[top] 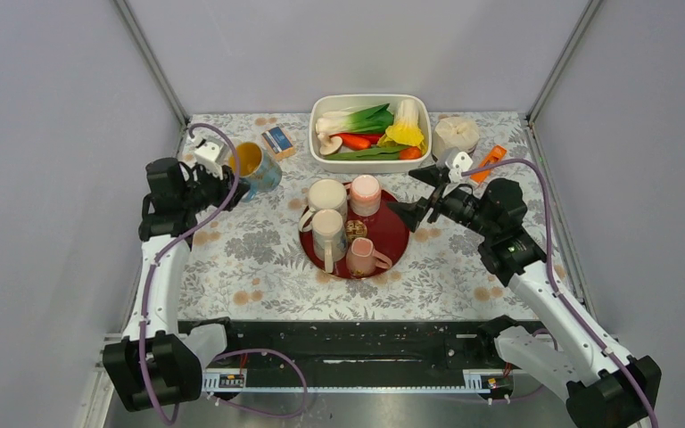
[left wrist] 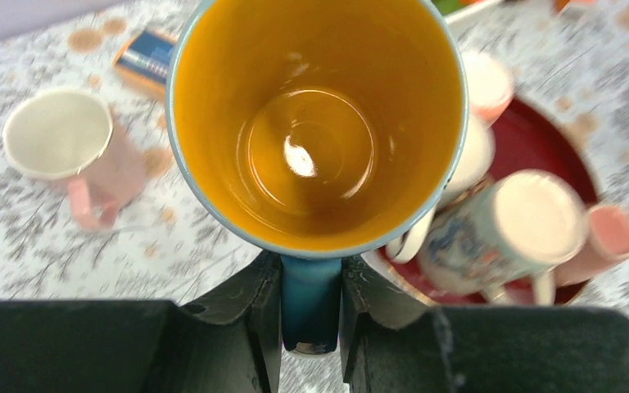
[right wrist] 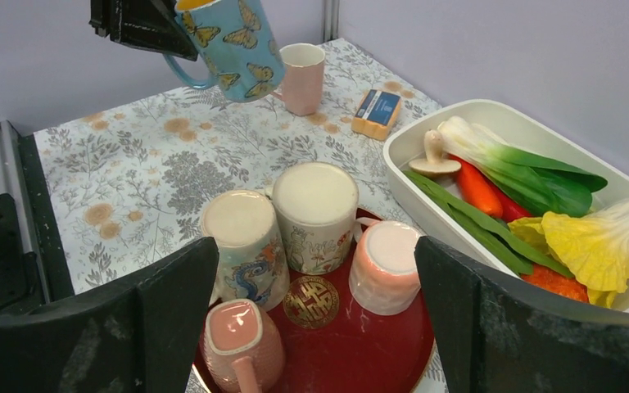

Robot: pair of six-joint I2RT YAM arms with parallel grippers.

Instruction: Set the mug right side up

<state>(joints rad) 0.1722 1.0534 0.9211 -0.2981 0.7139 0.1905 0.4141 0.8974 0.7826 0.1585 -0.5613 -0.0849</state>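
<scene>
My left gripper (top: 229,185) is shut on the handle of a blue butterfly mug (top: 257,166) with an orange inside. It holds the mug above the table's far left, tilted, mouth upward. The left wrist view looks straight into the mug (left wrist: 315,123), its handle pinched between my fingers (left wrist: 266,303). The right wrist view shows the mug (right wrist: 229,45) hanging from that gripper (right wrist: 143,24). My right gripper (top: 410,193) is open and empty, hovering over the red tray (top: 397,234). Several mugs stand upside down on the tray (right wrist: 377,344), beyond and below the jaws (right wrist: 315,254).
A pink mug (right wrist: 301,78) stands upright on the table beyond the blue mug. A small blue-and-orange box (top: 278,141) lies near it. A white bin (top: 422,116) of vegetables sits at the back, with a white bag (top: 455,134) and an orange item (top: 488,163) to its right.
</scene>
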